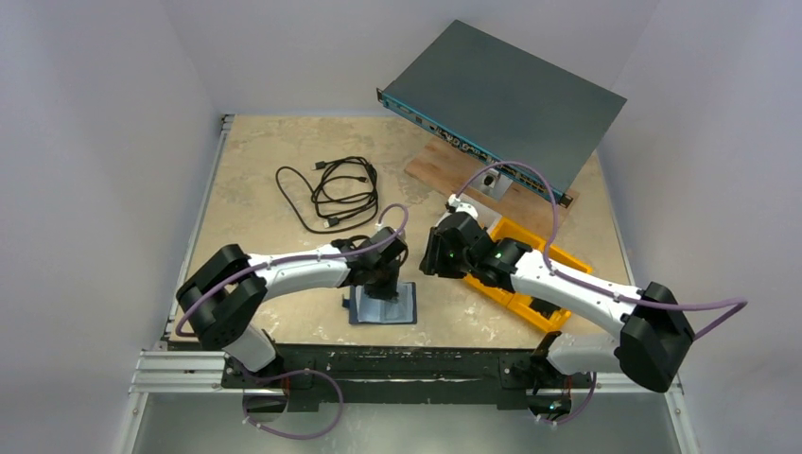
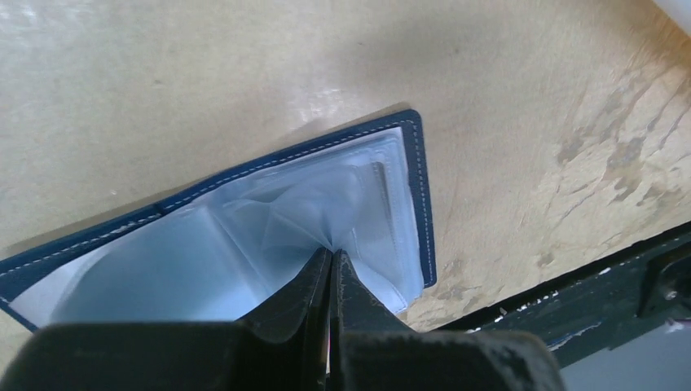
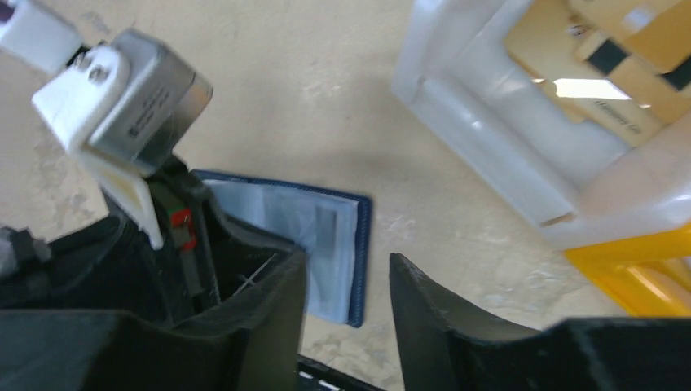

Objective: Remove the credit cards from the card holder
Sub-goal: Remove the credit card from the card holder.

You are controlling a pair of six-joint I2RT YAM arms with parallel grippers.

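- The card holder [image 1: 383, 307] is lying open and flat on the table [image 1: 265, 151], close to the near edge and left of centre. Its navy cover is facing down and the pale blue inside is facing up.
- The L gripper [image 1: 381, 284] is pointing down onto the middle of the card holder, w/ the arm reaching in from the left.
- L wrist view: the L gripper [image 2: 332, 254] is pinching fully closed. Its fingers [image 2: 305, 285] are pressing together on a fold of clear sleeve [image 2: 326, 204], and the plastic is puckering up toward the tips.
- The R gripper [image 1: 430, 257] is hovering over bare table, right of the card holder and apart from it, btwn it and the yellow bins [image 1: 515, 232].
- R wrist view: the R gripper [image 3: 346, 269] is standing partway apart w/ nothing btwn its fingers [image 3: 424, 301]. The card holder is showing below, through the gap.
- Cards: I can't tell if any are sitting in the pockets (a faint grey rectangle is showing under the plastic, too blurry to call).
- A black cable [image 1: 336, 192] is lying coiled at far left-centre.
- A grey rack unit [image 1: 501, 99] is leaning tilted at far right, over a wooden board [image 1: 444, 165].
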